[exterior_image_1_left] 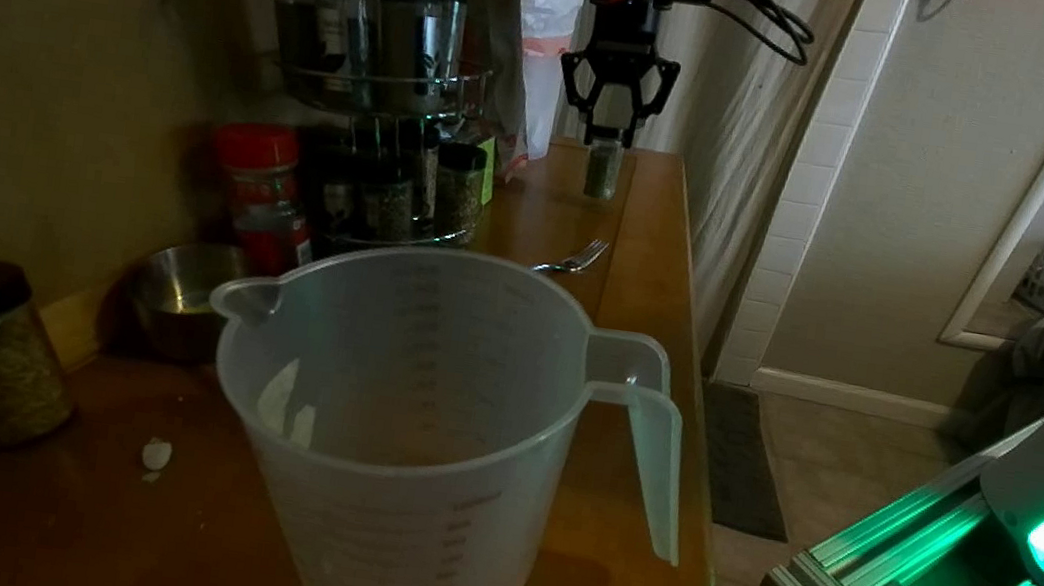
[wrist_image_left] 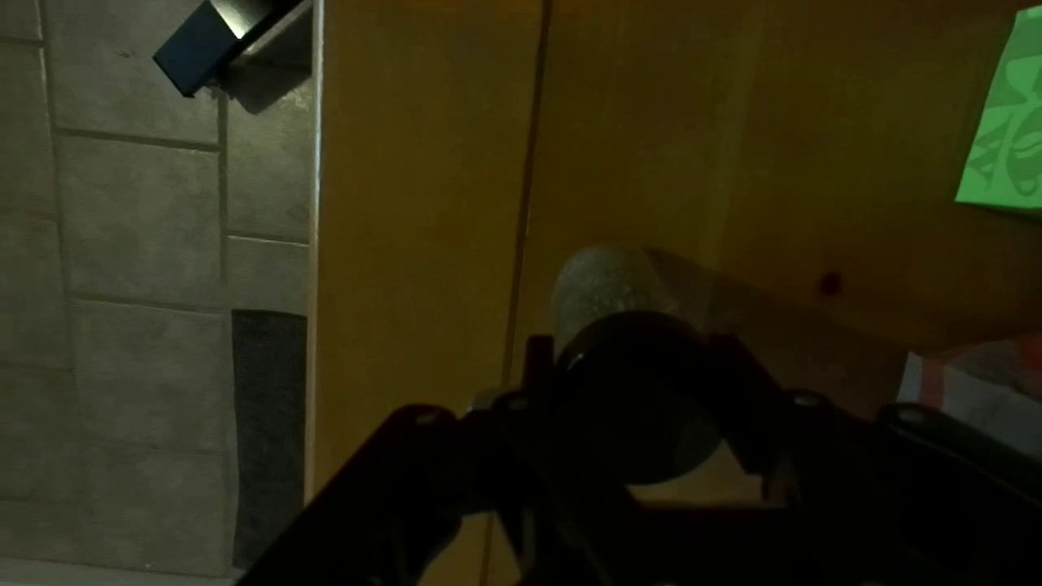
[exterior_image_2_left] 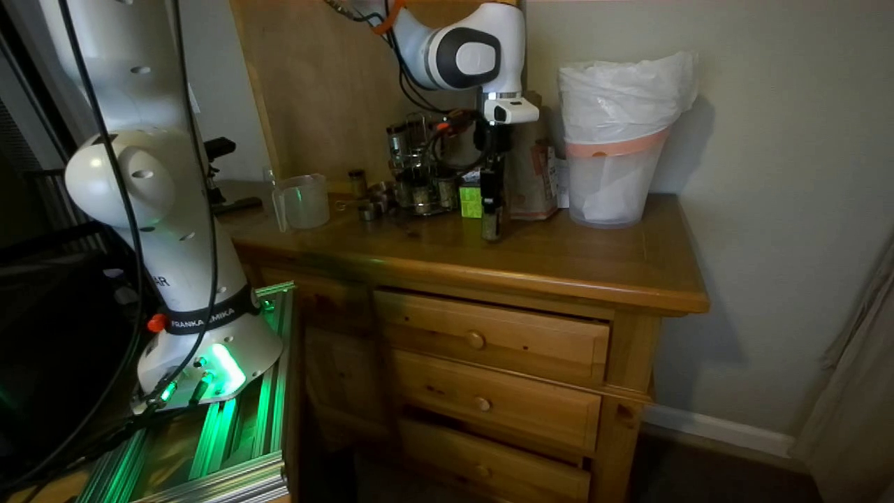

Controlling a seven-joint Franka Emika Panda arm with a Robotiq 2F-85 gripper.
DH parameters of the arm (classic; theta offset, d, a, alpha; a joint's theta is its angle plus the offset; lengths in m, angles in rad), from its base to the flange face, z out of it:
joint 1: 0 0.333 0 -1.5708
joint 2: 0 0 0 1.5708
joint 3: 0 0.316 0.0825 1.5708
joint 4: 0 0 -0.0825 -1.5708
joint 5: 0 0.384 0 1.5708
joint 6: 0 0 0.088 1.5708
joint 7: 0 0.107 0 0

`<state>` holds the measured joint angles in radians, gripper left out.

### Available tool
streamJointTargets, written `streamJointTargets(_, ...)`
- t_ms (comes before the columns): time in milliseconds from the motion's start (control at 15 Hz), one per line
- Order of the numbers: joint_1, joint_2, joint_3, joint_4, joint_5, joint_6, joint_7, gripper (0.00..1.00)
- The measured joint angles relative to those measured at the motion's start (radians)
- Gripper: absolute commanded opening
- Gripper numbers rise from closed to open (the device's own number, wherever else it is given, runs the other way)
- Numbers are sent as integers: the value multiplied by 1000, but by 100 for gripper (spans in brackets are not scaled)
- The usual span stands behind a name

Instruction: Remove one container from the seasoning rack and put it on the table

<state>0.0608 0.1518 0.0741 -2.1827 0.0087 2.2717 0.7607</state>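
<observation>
The container, a slim pale jar with a dark lid, hangs upright in my gripper [exterior_image_1_left: 610, 133]; the jar [exterior_image_1_left: 602, 172] shows its greenish contents. In an exterior view the jar [exterior_image_2_left: 492, 228] is low at the table [exterior_image_2_left: 573, 255]; I cannot tell whether its base touches. In the wrist view the fingers of my gripper [wrist_image_left: 631, 366] close on the dark lid from both sides, and the pale jar body [wrist_image_left: 606, 281] shows beyond it. The seasoning rack [exterior_image_1_left: 355, 103], dark and two-tiered with several jars, stands by the wall; the rack [exterior_image_2_left: 417, 168] is beside the gripper.
A large translucent jug [exterior_image_1_left: 411, 521] stands near the camera. A fork [exterior_image_1_left: 575, 258] lies on the table. A red-lidded jar [exterior_image_1_left: 259, 147], a metal cup [exterior_image_1_left: 185, 289], a green box [exterior_image_2_left: 471, 201], a paper bag [exterior_image_2_left: 531, 175] and a lined bin [exterior_image_2_left: 611, 168] stand around.
</observation>
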Motion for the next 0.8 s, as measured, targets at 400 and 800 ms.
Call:
streamJointTargets(400, 12, 8, -9, 1, -8, 0, 31, 53)
streamJointTargets(800, 22, 3, -9, 14, -8, -5, 42, 98)
